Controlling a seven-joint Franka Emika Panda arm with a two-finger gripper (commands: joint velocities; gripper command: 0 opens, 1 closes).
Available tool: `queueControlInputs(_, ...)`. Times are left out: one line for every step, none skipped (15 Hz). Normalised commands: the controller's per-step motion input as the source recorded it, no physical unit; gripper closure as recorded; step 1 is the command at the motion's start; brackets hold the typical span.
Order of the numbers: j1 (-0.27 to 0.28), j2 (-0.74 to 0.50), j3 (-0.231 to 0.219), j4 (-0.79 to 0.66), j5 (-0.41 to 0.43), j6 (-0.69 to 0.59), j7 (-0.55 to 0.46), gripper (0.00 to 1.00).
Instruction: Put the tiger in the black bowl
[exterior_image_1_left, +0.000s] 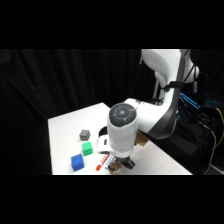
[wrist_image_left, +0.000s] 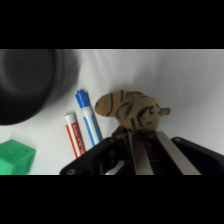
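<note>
The claw (wrist_image_left: 145, 142) was down at the counter's (exterior_image_1_left: 65, 125) front edge, its fingers nearly together beside the tiger (wrist_image_left: 130, 110), apparently gripping it; the bowl (wrist_image_left: 32, 82) waited nearby.

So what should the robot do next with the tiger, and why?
Probably lift the tiger and carry it to the black bowl. The gripper apparently has the tiger, the toy lies on the table, not lifted, and the black bowl waits nearby past the markers.
</note>
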Motion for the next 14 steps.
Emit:
queueControlInputs(-0.045, -0.66, 0.013, -0.29, -0.026, -0.3, -0.02, 0.92)
queueControlInputs(-0.082, -0.66, 0.013, -0.32, -0.031, -0.27, -0.04, 0.92)
queueControlInputs(-0.13, -0.64, 0.012, -0.35, -0.024, -0.21, -0.06, 0.92)
queueControlInputs(-0.161, -0.6, 0.014, -0.36, -0.022, -0.17, -0.08, 0.92)
queueControlInputs(-0.198, -0.57, 0.005, -0.38, -0.017, -0.12, -0.11, 0.92)
queueControlInputs(-0.222, -0.52, -0.005, -0.39, -0.012, -0.08, -0.12, 0.92)
queueControlInputs(-0.238, -0.48, -0.011, -0.38, -0.001, -0.04, -0.15, 0.92)
queueControlInputs(-0.259, -0.44, -0.023, -0.38, 0.018, -0.01, -0.19, 0.92)
queueControlInputs(-0.277, -0.42, -0.034, -0.39, 0.048, 0.02, -0.22, 0.92)
queueControlInputs(-0.273, -0.4, -0.041, -0.4, 0.061, 0.04, -0.23, 0.92)
queueControlInputs(-0.263, -0.38, -0.046, -0.4, 0.072, 0.07, -0.24, 0.92)
queueControlInputs(-0.241, -0.36, -0.046, -0.39, 0.076, 0.08, -0.23, 0.92)
queueControlInputs(-0.228, -0.34, -0.048, -0.38, 0.086, 0.1, -0.23, 0.92)
queueControlInputs(-0.208, -0.31, -0.043, -0.36, 0.098, 0.11, -0.23, 0.92)
